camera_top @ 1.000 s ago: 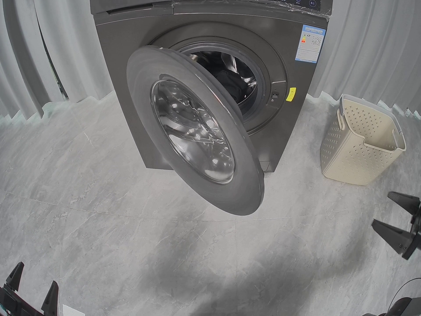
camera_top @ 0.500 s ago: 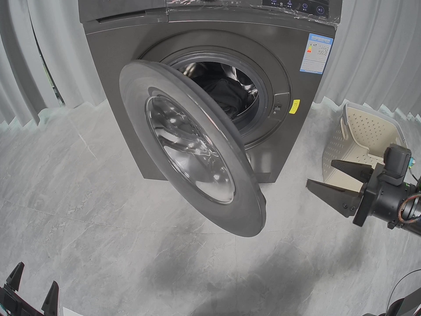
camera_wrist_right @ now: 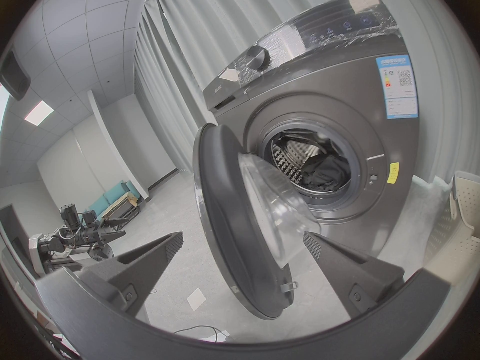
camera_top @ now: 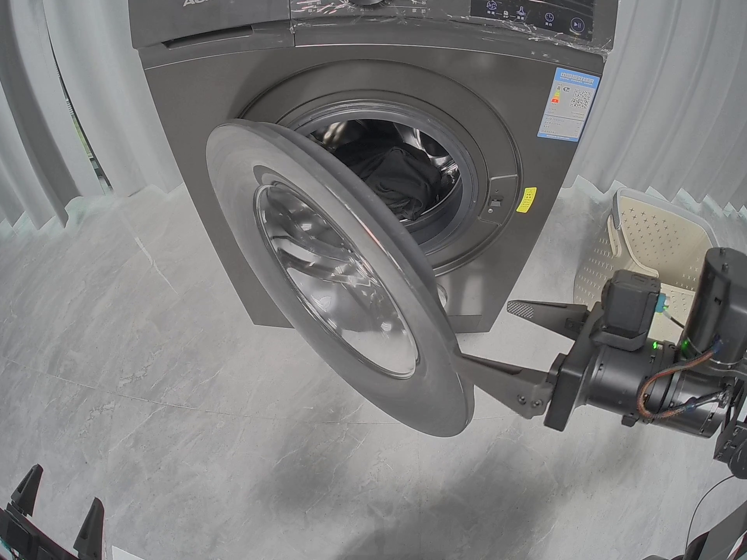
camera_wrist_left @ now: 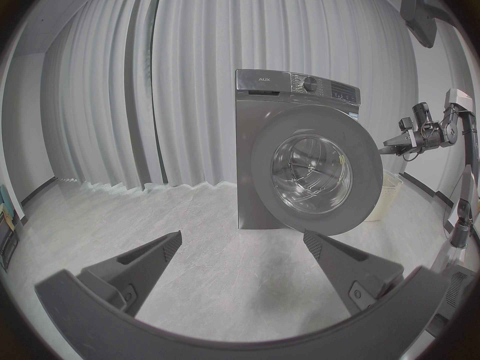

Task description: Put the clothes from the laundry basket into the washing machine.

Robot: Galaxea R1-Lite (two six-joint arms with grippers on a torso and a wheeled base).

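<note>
Currently: dark clothes (camera_top: 393,176) inside washing machine (camera_top: 233,64), upper centre. Laundry basket (camera_top: 661,235), right edge, looks empty. Right gripper (camera_top: 486,333), lower right, spread wide, holding nothing, beside door (camera_top: 342,274) rim. Left gripper (camera_top: 62,491), lower-left corner, likewise spread, empty. Risk: finger knocks rim, door swings.

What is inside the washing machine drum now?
A dark bundle of clothes lies in the drum. The open door covers the drum's lower front, so more may be hidden.

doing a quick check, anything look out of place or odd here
Nothing is spilled or damaged. One oddity: crinkled plastic film wraps the top front of the washing machine. Dark clothes lie in the drum, the door hangs open, and the laundry basket stands upright.
</note>
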